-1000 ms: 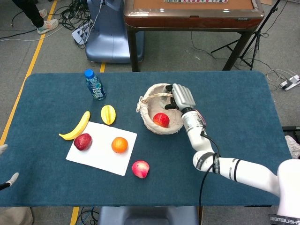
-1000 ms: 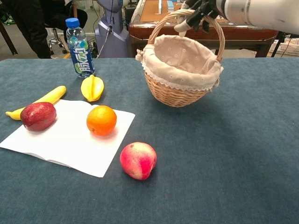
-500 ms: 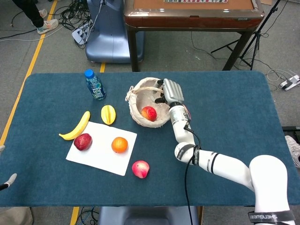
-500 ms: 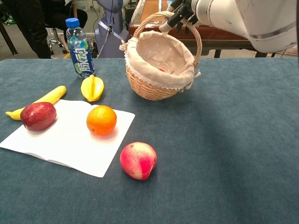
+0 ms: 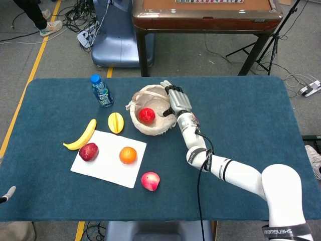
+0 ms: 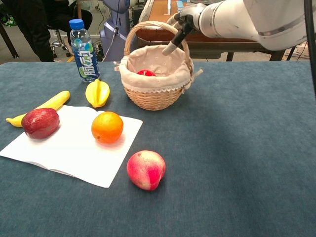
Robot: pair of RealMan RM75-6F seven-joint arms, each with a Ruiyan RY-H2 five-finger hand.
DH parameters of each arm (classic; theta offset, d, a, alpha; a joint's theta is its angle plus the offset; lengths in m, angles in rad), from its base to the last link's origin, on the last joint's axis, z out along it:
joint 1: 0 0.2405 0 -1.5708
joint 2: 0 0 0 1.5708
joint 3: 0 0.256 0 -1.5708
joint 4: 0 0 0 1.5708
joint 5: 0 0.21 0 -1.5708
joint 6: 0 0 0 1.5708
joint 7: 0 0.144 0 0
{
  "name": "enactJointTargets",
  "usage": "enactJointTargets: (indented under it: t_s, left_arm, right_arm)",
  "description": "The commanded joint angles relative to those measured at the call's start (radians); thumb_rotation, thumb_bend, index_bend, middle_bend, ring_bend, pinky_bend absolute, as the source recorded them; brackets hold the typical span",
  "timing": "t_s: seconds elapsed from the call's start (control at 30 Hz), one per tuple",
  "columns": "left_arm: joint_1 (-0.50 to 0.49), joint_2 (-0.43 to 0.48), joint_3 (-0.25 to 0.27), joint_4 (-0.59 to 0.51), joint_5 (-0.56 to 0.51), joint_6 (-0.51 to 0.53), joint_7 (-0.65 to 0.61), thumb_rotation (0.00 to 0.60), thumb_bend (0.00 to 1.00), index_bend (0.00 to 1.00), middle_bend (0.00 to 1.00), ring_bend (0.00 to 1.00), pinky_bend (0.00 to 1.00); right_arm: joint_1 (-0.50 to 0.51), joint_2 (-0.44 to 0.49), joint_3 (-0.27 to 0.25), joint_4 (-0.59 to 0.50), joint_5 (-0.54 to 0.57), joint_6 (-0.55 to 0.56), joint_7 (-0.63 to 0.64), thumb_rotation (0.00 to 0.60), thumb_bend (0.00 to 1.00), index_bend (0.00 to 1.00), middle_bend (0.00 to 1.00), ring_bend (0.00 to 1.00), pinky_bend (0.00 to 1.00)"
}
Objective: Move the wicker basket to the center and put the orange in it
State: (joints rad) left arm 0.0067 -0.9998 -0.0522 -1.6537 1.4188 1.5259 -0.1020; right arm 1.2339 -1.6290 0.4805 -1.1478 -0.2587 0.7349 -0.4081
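Observation:
The wicker basket, lined with white cloth, stands on the blue table just left of its middle, with a red fruit inside. My right hand is open at the top right of its arched handle, one finger pointing down over the rim. The orange lies on a white sheet to the front left of the basket. Only a fingertip of my left hand shows, at the head view's lower left edge.
On the sheet beside the orange lies a dark red fruit. A banana, a yellow star fruit and a water bottle stand left of the basket. A pink apple lies near the front.
My right hand has carried the basket leftward and toward the table's far side, then lowered it onto the table. The red fruit rolled inside it. The left hand drew further out of view.

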Motion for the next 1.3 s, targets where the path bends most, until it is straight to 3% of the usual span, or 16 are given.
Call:
enactJointTargets:
  t_s: [0.03, 0.3, 0.73, 0.97, 1.3]
  left_arm:
    - [-0.004, 0.000, -0.003, 0.000, 0.002, -0.002, 0.002, 0.600, 0.26, 0.13, 0.15, 0.13, 0.16]
    - [-0.031, 0.007, -0.015, -0.003, 0.020, -0.020, 0.007, 0.600, 0.26, 0.13, 0.15, 0.13, 0.16]
    - [-0.141, 0.024, -0.017, 0.010, 0.146, -0.104, -0.064, 0.600, 0.26, 0.16, 0.15, 0.14, 0.16]
    - [-0.250, 0.005, -0.022, 0.033, 0.253, -0.171, -0.115, 0.600, 0.26, 0.17, 0.15, 0.14, 0.16]
    - [-0.469, -0.074, -0.025, 0.059, 0.405, -0.323, -0.158, 0.600, 0.26, 0.21, 0.15, 0.17, 0.18]
  right_arm:
    - [-0.031, 0.049, -0.018, -0.058, -0.079, 0.036, 0.019, 0.600, 0.14, 0.00, 0.00, 0.00, 0.00]
    - [-0.178, 0.199, -0.077, -0.282, -0.315, 0.187, 0.079, 0.600, 0.14, 0.00, 0.00, 0.00, 0.00]
    - [-0.515, 0.502, -0.200, -0.610, -0.633, 0.442, 0.225, 0.600, 0.14, 0.00, 0.00, 0.00, 0.00]
    - [-0.679, 0.613, -0.260, -0.679, -0.765, 0.556, 0.322, 0.600, 0.14, 0.00, 0.00, 0.00, 0.00]
    - [-0.834, 0.667, -0.308, -0.678, -0.863, 0.634, 0.445, 0.600, 0.14, 0.00, 0.00, 0.00, 0.00]
